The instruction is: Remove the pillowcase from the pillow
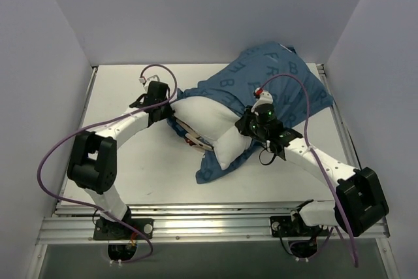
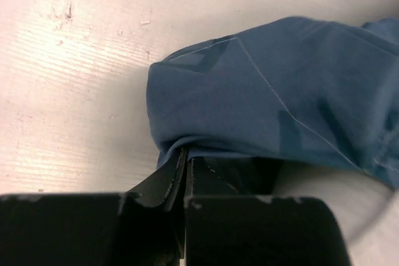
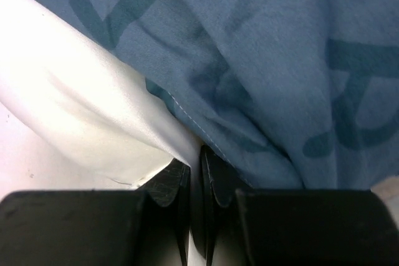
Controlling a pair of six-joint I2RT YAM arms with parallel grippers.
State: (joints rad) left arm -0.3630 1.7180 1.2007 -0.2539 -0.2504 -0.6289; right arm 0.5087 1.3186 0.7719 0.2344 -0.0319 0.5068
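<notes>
The dark blue lettered pillowcase lies bunched toward the back right, still covering the far end of the white pillow, whose near end is bare. My left gripper is shut on the pillowcase's hem at the pillow's left side. In the left wrist view the jaws pinch the blue fabric, with a patch of pillow beside them. My right gripper is shut on the pillow's white cloth just at the pillowcase's stitched edge. Its jaws don't quite meet there.
The white table is boxed in by pale walls on the left, back and right. An aluminium rail runs along the near edge by the arm bases. Purple cables loop off both arms. A blue flap of the cover lies under the pillow's near corner.
</notes>
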